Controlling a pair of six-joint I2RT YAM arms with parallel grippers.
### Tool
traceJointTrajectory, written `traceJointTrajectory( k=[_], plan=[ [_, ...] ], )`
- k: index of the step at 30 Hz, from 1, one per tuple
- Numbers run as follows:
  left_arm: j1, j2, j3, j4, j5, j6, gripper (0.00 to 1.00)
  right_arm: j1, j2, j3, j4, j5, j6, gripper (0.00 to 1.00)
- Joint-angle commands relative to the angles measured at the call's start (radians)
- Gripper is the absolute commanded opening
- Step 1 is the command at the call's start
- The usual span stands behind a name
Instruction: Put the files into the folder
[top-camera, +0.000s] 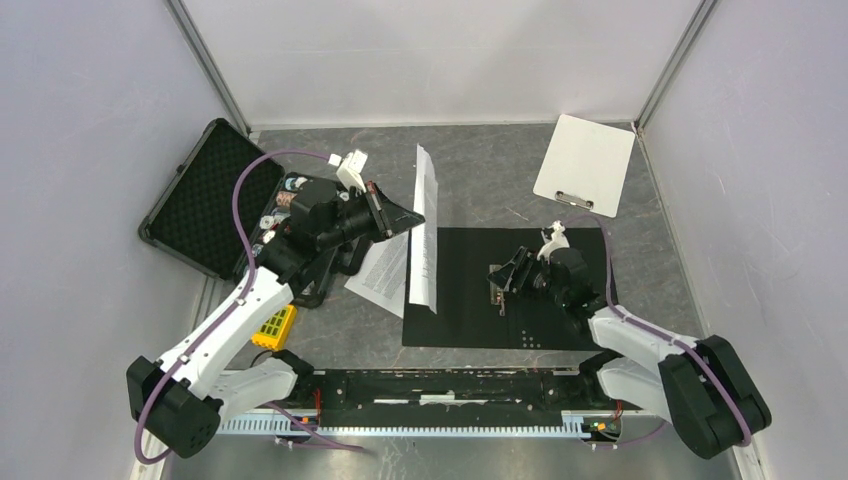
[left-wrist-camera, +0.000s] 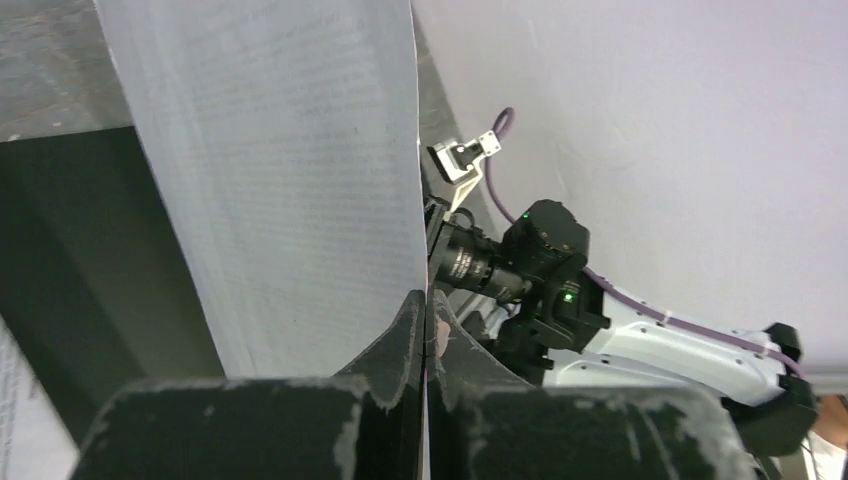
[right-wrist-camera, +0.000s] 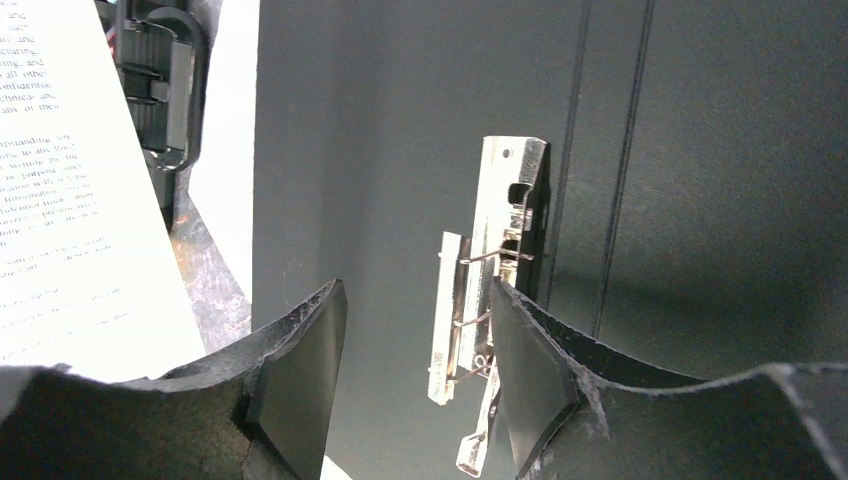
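The folder (top-camera: 540, 300) lies open in the middle of the table, black inside up, with its metal clip (top-camera: 497, 291) near the spine. My left gripper (top-camera: 413, 219) is shut on the edge of one of the files (top-camera: 425, 235), a printed white sheet held upright over the folder's left edge. In the left wrist view the sheet (left-wrist-camera: 290, 170) rises from between the closed fingertips of my left gripper (left-wrist-camera: 425, 322). Another sheet (top-camera: 381, 272) lies flat beside the folder. My right gripper (right-wrist-camera: 415, 300) stands open over the clip (right-wrist-camera: 500, 230), its right finger (right-wrist-camera: 525, 370) against the clip's side.
A blank white clipboard (top-camera: 586, 163) lies at the back right. A black foam-lined case (top-camera: 205, 195) stands open at the left, with small items in its base under the left arm. A yellow block (top-camera: 273, 326) sits by the left arm's base. Walls close in both sides.
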Motion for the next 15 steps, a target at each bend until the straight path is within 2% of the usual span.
traceJointTrajectory(
  k=[1, 5, 10, 15],
  plan=[
    [0.011, -0.032, -0.034, 0.151, 0.105, -0.092, 0.02, 0.005, -0.078, 0.029, -0.056, 0.054, -0.088, 0.63],
    [0.012, -0.009, -0.039, -0.077, -0.045, 0.035, 0.02, 0.004, -0.147, 0.044, -0.192, 0.133, -0.231, 0.65],
    [0.012, 0.062, -0.169, -0.049, -0.103, 0.044, 0.02, 0.003, -0.245, 0.046, -0.294, 0.187, -0.359, 0.67],
    [0.013, 0.174, -0.243, 0.028, -0.119, 0.017, 0.02, 0.003, -0.309, 0.034, -0.327, 0.172, -0.415, 0.70]
  ],
)
